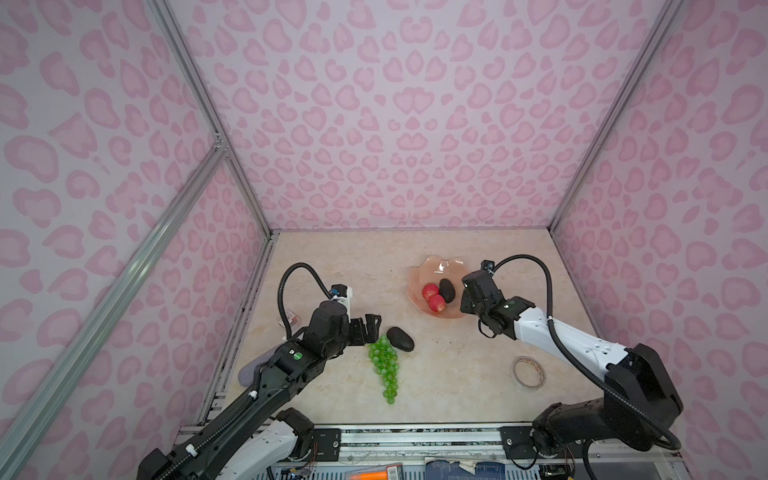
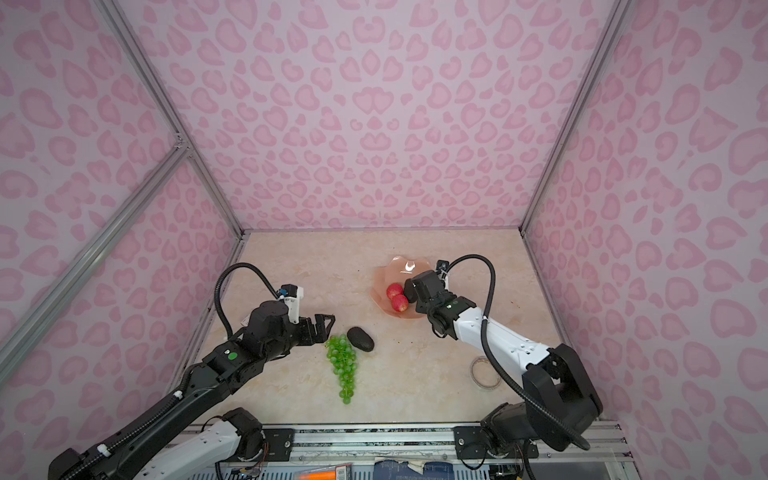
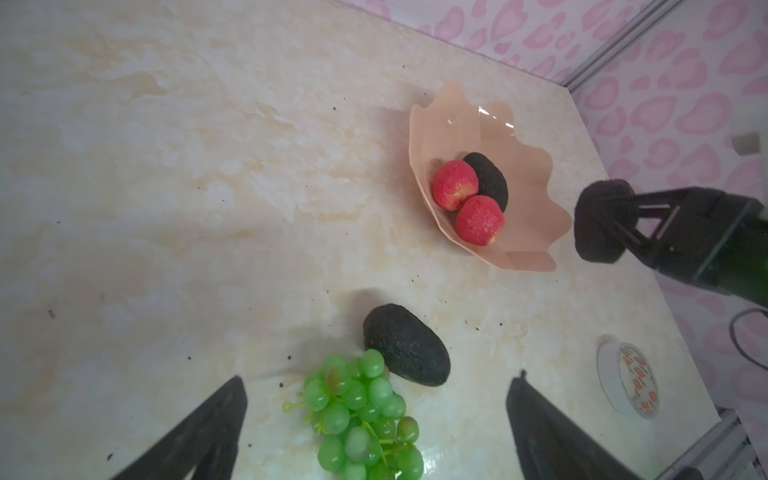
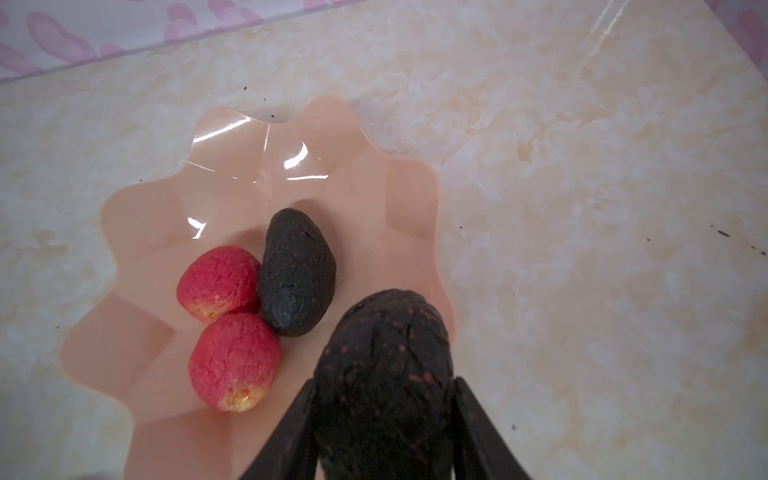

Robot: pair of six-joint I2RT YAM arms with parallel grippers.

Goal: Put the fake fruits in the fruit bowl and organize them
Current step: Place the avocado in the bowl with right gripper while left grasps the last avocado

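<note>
The right hand [image 4: 384,390] is pinching an avocado [image 4: 386,332] between its two fingers, holding it over the near rim of the fruit bowl [image 4: 257,166]. Held there, I judge, it can be lowered onto the bare part of the dish. Inside, a second avocado [image 4: 297,272] rests against two red fruits [image 4: 218,282], all crowded toward one side, which leaves room for more. The left hand [image 3: 378,386] hangs spread wide above the bench [image 3: 166,208], over the stem end of the grapes [image 3: 361,415]. A third avocado [image 3: 407,345] lies just beside the bunch, perhaps touching it, so that hand looks poised to take either. A tape roll [image 3: 629,380] lies well apart, no part of the job
</note>
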